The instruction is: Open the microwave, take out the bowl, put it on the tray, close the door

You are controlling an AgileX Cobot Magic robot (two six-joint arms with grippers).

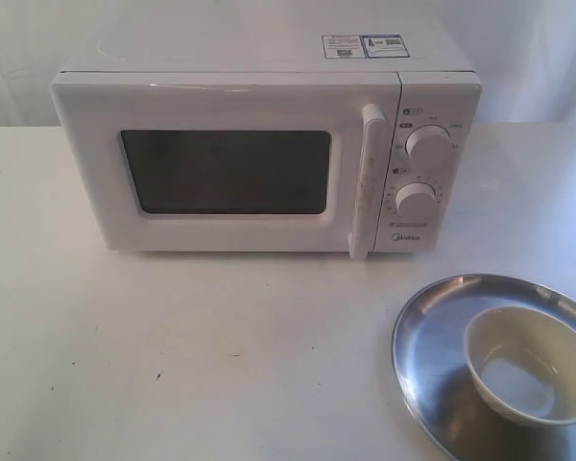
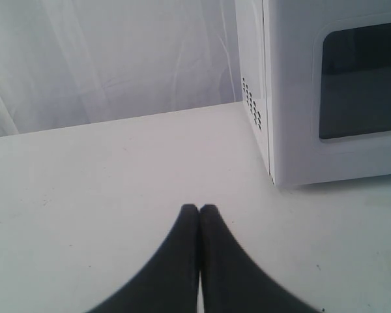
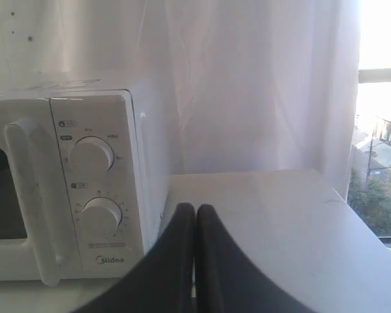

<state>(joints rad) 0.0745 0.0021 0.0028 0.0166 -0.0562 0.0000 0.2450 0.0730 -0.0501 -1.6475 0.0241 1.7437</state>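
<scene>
"White curtain (image 1: 533,58) is hanging behind everything. Starting on the left, what is your left claw (image 2: 199,210) doing?"

"You are seeing it hovering over the bare surface (image 2: 85,195). Its two dark fingers are pressing together tip to tip and gripping nothing. The microwave (image 2: 251,59) is standing near it, showing its vented side."

"And the microwave itself?"

"It is sitting at the back of the surface, facing you. The door (image 1: 96,173) is lying flush against the body, fully shut, and its dark window is showing nothing of the inside. The vertical bar handle (image 1: 367,182) is running down the door's right edge. Right of that, two round knobs are sitting on the control panel, one (image 1: 428,144) above the other (image 1: 417,200)."

"Where are you finding the bowl?"

"The bowl (image 1: 530,365) is sitting upright on the tray (image 1: 427,346), toward its right half. The tray is resting on the surface in front of the microwave and to its right, running out of the picture at the bottom right corner."

"Your right claw?"

"The right claw (image 3: 195,208) is hanging over the surface beside the microwave's knob end. Its fingers are touching, clamping on nothing."
</scene>
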